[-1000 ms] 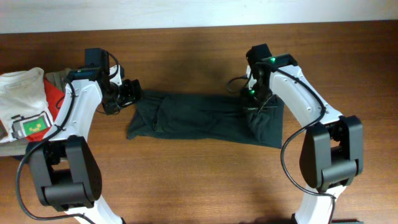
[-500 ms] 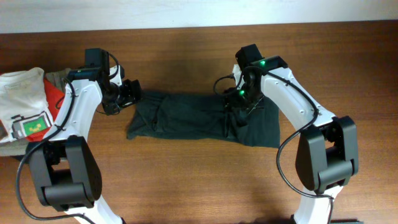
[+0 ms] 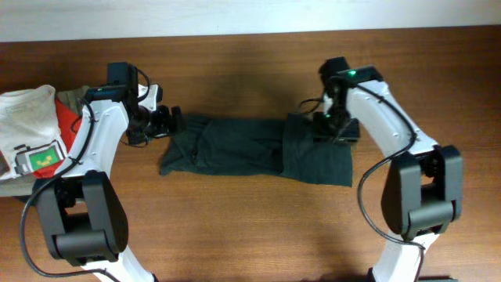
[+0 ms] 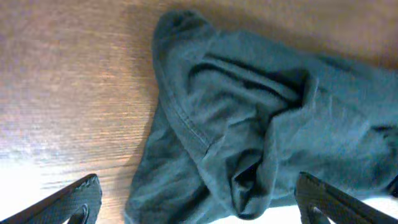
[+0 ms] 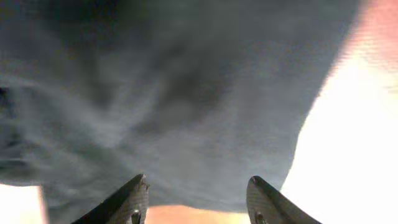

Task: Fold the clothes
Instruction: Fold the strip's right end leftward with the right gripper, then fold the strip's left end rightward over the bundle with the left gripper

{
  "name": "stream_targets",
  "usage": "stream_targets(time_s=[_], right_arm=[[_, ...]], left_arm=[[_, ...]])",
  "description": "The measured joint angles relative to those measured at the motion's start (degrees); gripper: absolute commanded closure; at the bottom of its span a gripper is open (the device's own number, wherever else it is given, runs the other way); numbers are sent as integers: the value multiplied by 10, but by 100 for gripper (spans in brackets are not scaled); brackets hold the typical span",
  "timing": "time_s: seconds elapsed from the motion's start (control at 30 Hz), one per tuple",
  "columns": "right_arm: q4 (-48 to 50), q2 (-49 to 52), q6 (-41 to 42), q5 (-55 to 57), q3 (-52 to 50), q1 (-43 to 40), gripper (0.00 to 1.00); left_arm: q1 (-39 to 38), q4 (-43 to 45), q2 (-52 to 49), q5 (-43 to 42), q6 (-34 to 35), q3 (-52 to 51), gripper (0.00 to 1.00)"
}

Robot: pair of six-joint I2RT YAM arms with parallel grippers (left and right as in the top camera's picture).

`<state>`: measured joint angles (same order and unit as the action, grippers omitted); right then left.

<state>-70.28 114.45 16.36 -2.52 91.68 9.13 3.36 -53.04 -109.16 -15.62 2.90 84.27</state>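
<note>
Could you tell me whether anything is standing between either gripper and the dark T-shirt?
Nothing visible does. The left gripper is open at the left end of the dark T-shirt, and the right gripper is open just over its right part. The pile of other garments lies far left, out of both paths.
</note>
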Motion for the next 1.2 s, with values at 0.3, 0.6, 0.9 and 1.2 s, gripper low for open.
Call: stream_targets(time_s=[0.3, 0.6, 0.9, 1.2], right_arm=[[-15, 0, 6, 10, 0, -58, 40], [-15, 0, 6, 10, 0, -58, 39], [-14, 0, 1, 48, 0, -110, 35], [-15, 0, -14, 53, 0, -138, 35]], left_arm=[[0, -2, -110, -68, -128, 4, 10], [-50, -10, -141, -68, -117, 12, 100], [42, -222, -152, 170, -75, 253, 99], [-216, -290, -153, 128, -33, 344, 97]])
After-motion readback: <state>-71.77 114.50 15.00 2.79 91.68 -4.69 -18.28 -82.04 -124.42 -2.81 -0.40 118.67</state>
